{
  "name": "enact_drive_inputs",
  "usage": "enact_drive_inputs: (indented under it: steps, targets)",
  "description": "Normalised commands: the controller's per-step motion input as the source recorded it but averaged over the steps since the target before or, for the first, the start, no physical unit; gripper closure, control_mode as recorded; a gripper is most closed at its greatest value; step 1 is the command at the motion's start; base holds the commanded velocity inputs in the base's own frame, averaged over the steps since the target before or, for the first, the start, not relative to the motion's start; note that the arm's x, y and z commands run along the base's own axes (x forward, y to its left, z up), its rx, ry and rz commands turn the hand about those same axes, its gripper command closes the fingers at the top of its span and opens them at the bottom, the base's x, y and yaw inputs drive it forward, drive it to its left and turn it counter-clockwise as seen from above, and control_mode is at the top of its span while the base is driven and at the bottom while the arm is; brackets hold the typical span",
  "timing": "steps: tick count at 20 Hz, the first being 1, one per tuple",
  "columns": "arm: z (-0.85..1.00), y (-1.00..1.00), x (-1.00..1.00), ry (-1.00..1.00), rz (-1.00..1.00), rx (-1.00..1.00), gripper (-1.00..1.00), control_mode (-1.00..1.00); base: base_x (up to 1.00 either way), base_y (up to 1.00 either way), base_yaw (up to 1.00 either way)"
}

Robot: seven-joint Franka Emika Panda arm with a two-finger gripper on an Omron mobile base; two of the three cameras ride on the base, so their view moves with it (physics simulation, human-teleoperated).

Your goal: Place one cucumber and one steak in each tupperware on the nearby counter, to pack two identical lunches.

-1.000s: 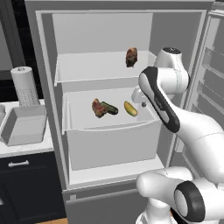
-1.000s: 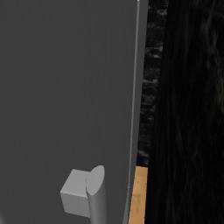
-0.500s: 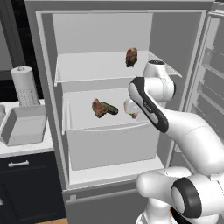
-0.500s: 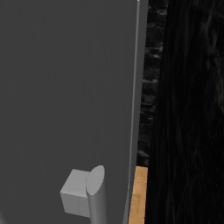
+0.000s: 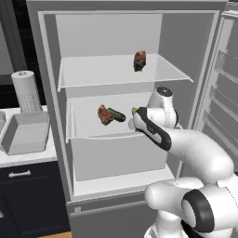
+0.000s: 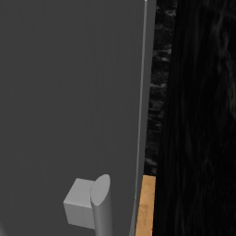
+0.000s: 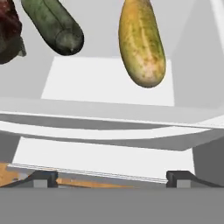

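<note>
On the fridge's middle shelf lie a steak (image 5: 105, 114), a dark green cucumber (image 5: 117, 115) and a yellowish-green cucumber (image 5: 135, 111), the last partly hidden behind my hand. Another steak (image 5: 139, 60) sits on the upper shelf. In the hand view the yellowish cucumber (image 7: 142, 41) lies ahead and above, with the dark cucumber (image 7: 54, 24) and the steak (image 7: 8, 35) to its left. My gripper (image 7: 111, 178) is open and empty, its fingertips (image 7: 43, 178) wide apart, just short of the shelf's front edge. A light grey tupperware (image 5: 25, 132) stands on the counter at left.
A paper towel roll (image 5: 26, 91) stands behind the tupperware. The open fridge door (image 5: 225, 93) with its racks is on the right. In the right base view, a grey door panel with a handle (image 6: 99, 203) is close in front, with a strip of wooden floor beside it.
The jaws went from nearly shut to wide open. The hand dropped and swung left, from beside the upper shelf to the middle shelf's front, near the yellowish cucumber.
</note>
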Motion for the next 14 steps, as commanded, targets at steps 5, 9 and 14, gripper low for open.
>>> enact_drive_inputs:
  steps: [5,9,14]
  targets:
    - [0.62,-0.01,1.0,0.06,0.06,0.0,-1.0,-1.0,0.0,0.0,0.0]
    - [0.3,0.0,0.88,0.05,0.05,-0.06,-1.0,-1.0,0.0,0.0,0.0]
    - [-0.59,0.0,0.11,-0.16,0.0,-0.09,-1.0,-1.0,0.0,0.0,0.0]
